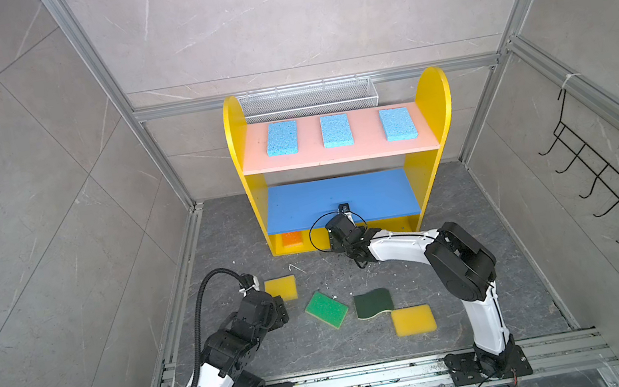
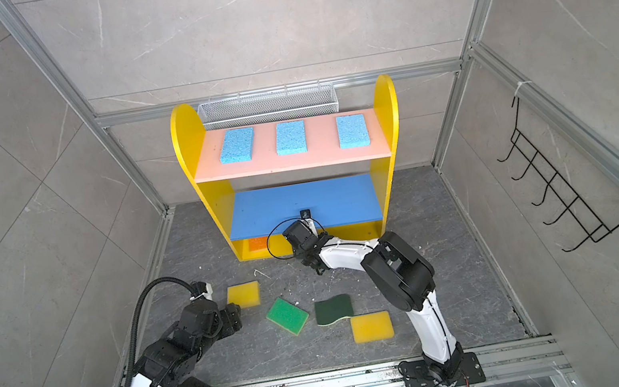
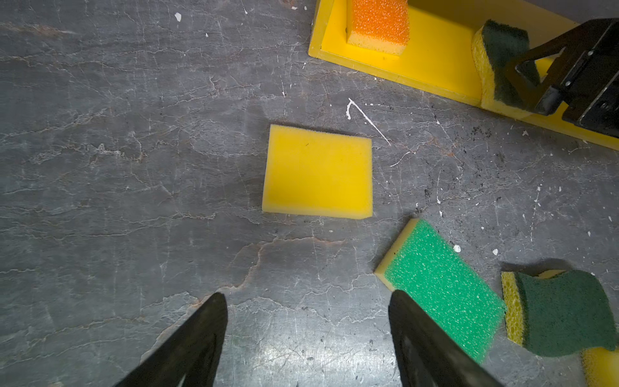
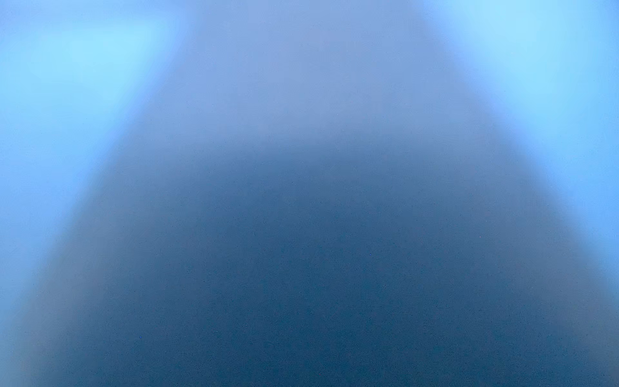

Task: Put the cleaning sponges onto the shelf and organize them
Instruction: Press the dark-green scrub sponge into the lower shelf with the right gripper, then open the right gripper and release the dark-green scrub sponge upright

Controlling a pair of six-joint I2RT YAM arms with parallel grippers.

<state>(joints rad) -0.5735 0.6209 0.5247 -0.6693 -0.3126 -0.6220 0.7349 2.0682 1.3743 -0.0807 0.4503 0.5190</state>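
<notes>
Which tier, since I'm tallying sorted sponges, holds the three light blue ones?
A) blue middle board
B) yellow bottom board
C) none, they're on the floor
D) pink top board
D: the light blue sponges, left, middle and right, lie in a row on the pink top board.

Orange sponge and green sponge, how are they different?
The orange sponge sits inside the shelf on its bottom board; the green sponge lies out on the floor. The orange sponge sits roughly square with the shelf; the green sponge is turned at a slant. Both have a rough coloured top over yellow foam.
</notes>
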